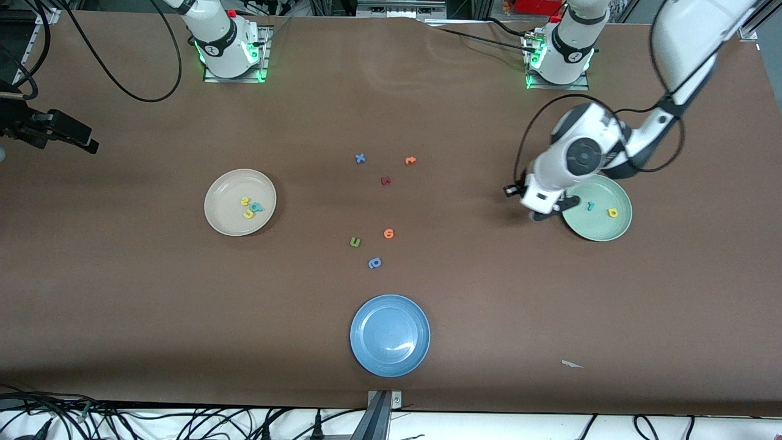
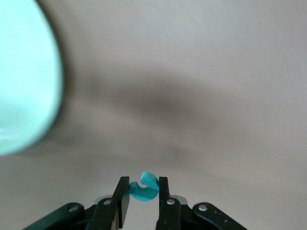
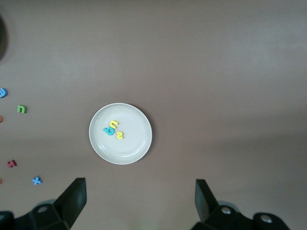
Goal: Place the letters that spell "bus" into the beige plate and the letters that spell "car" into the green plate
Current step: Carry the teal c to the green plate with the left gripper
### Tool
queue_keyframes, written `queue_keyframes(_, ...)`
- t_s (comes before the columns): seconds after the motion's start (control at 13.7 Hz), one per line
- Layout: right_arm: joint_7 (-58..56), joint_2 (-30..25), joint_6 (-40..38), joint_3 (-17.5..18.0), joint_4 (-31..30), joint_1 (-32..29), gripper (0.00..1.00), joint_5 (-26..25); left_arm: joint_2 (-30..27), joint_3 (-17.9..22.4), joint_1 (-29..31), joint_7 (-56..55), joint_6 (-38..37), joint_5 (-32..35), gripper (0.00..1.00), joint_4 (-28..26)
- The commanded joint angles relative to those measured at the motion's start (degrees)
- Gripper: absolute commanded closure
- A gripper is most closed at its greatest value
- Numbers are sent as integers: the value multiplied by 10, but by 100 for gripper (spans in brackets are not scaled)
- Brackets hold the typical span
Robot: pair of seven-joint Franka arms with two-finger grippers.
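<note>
Front view: my left gripper (image 1: 545, 214) hangs just beside the green plate (image 1: 602, 229), which holds the teal "r" (image 1: 589, 206) and yellow "a" (image 1: 612, 212).

Left wrist view: my fingers (image 2: 123, 199) pinch the teal "c" (image 2: 145, 187).

Right wrist view: my right gripper (image 3: 140, 199) waits wide open, empty, high off to the side of the beige plate (image 3: 136, 148) holding "b" (image 3: 108, 131), "u" (image 3: 114, 125), "s" (image 3: 119, 136).

The front view looks down from high across the desk (image 1: 122, 293) toward both bases. The right wrist view looks straight down from well above the desk beside the beige plate (image 3: 120, 133), also in front view. The left wrist view sits close over the desk.
</note>
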Motion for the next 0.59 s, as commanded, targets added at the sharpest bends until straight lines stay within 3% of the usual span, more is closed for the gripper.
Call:
queue_keyframes(0.0,1,5,-4,2,13,8,0,-3,-5,-48,101,109,-111,12,98,48)
queue_keyframes(0.15,1,5,-4,1,13,9,0,-4,-2,-40,125,174,-131,19,98,62)
queue_keyframes(0.29,1,5,-4,1,13,9,0,-4,10,-4,128,206,-126,53,98,62)
queue_keyframes(0.51,-1,5,-4,1,13,10,0,-5,52,14,127,194,-93,104,94,62)
